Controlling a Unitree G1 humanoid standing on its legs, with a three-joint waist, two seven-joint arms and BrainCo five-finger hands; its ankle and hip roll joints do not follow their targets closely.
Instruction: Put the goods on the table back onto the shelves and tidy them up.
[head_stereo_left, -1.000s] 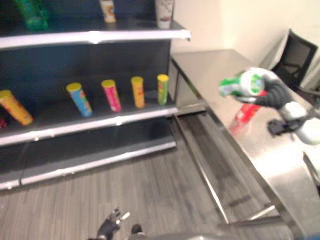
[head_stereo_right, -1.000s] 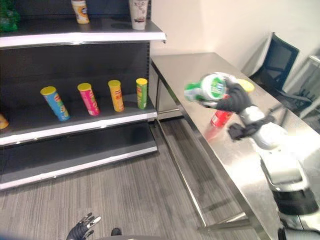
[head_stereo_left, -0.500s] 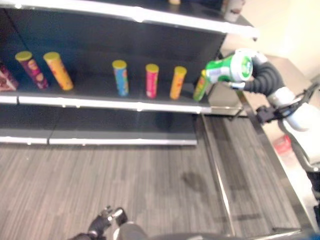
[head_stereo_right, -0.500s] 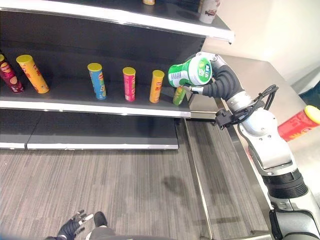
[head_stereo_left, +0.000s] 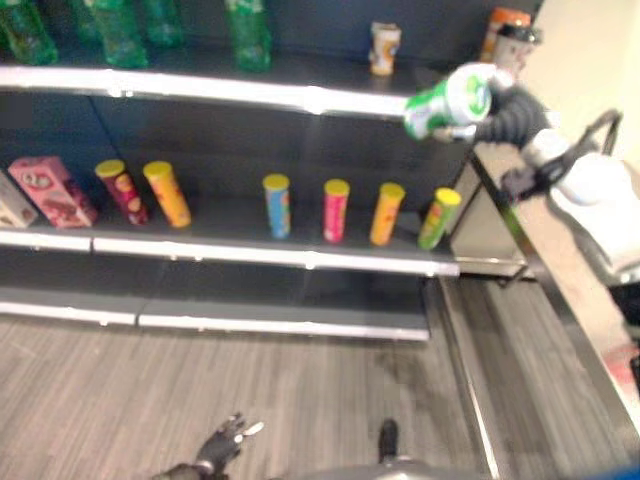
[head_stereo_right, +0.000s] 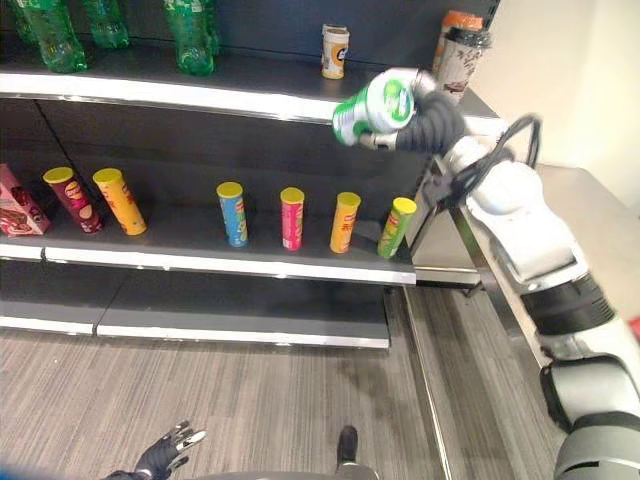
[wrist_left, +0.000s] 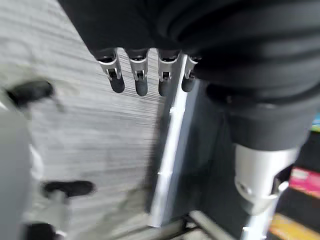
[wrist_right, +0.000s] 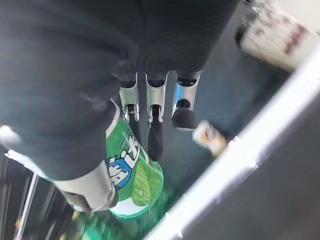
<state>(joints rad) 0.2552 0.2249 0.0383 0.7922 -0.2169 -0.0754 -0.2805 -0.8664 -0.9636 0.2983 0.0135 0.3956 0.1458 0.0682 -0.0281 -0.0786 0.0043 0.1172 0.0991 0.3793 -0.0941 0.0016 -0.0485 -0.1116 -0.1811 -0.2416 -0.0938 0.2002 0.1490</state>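
Observation:
My right hand (head_stereo_right: 432, 122) is shut on a green and white bottle (head_stereo_right: 372, 105), held on its side in the air just in front of the top shelf's front edge (head_stereo_right: 250, 98). In the right wrist view the fingers (wrist_right: 155, 107) and thumb curl round the green bottle (wrist_right: 132, 175), with the shelf edge passing below. My left hand (head_stereo_right: 165, 460) hangs low over the floor, its fingers (wrist_left: 140, 75) straight and holding nothing.
The top shelf carries several green bottles (head_stereo_right: 190, 35), a small can (head_stereo_right: 335, 50) and two cups (head_stereo_right: 460, 50) at its right end. Several tube cans (head_stereo_right: 290, 217) stand on the middle shelf, a pink box (head_stereo_right: 15, 205) at its left. The steel table (head_stereo_right: 590, 220) lies to the right.
The camera has swung up and left along the shelves. My right hand has carried the green bottle from over the table to the top shelf's front edge.

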